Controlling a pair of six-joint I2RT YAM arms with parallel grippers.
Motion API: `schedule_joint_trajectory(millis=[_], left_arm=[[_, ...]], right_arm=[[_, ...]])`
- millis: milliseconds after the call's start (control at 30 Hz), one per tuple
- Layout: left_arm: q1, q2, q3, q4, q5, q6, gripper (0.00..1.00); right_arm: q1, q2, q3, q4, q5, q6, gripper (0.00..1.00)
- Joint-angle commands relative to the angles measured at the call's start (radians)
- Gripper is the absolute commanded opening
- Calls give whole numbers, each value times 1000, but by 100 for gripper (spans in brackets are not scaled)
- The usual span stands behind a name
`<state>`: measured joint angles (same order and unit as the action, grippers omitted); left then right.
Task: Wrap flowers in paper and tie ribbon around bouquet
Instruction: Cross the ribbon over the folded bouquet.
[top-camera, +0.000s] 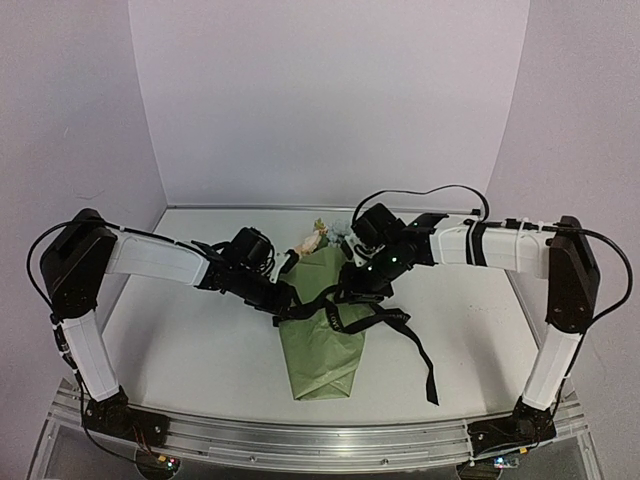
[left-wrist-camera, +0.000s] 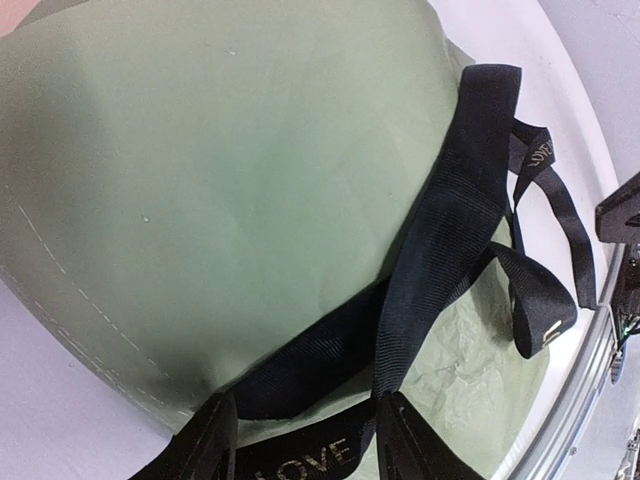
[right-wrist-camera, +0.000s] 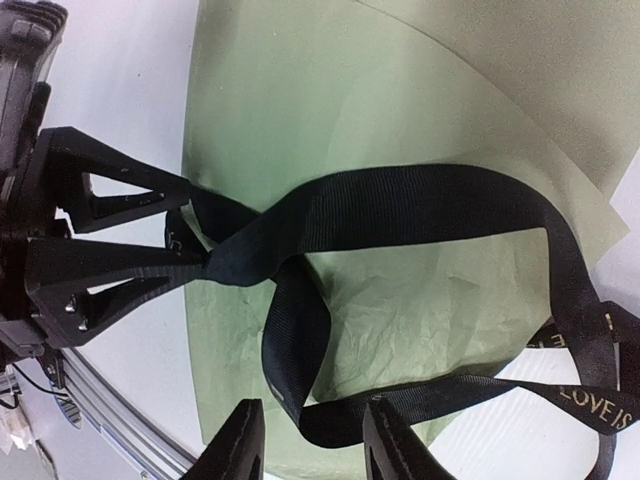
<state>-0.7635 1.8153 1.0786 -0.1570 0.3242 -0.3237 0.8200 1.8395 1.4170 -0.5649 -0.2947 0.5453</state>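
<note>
Now: one bouquet (top-camera: 322, 350), one ribbon (right-wrist-camera: 420, 205) crossed over it; left claw (left-wrist-camera: 310, 450), right claw (right-wrist-camera: 315, 445) both half-open, straddling ribbon.

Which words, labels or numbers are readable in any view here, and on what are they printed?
"LOVE": pale lettering on the black ribbon, at the bottom edge of the left wrist view.
"LOVE IS": on the same ribbon, at the lower right of the right wrist view.
Further lettering on other stretches of the ribbon is too small or folded to read for certain.
Top view: nothing legible.
</note>
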Motion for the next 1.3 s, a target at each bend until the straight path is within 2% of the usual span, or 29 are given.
schedule_joint_trajectory(millis=[0,233,400,800,1067,1167,1267], left_arm=[[10,-22,33,0,-54,-8,48],[10,-58,14,-20,-70,19,49],[9,-64,11,-25,8,41,42],[0,-33,21,-22,75,49,43],[0,-23,29,-29,70,52,33],[0,-21,33,-31,71,52,28],[0,-16,36,-33,73,54,24]], right_arm=[[6,-58,-9,-16,5,-18,35],[6,-72,-17,-23,7,-26,35],[6,-57,18,-47,6,-35,35],[9,23,96,-103,-86,-12,35],[22,93,126,-109,-127,16,34],[29,107,132,-110,-136,25,30],[32,114,131,-110,-136,30,20]])
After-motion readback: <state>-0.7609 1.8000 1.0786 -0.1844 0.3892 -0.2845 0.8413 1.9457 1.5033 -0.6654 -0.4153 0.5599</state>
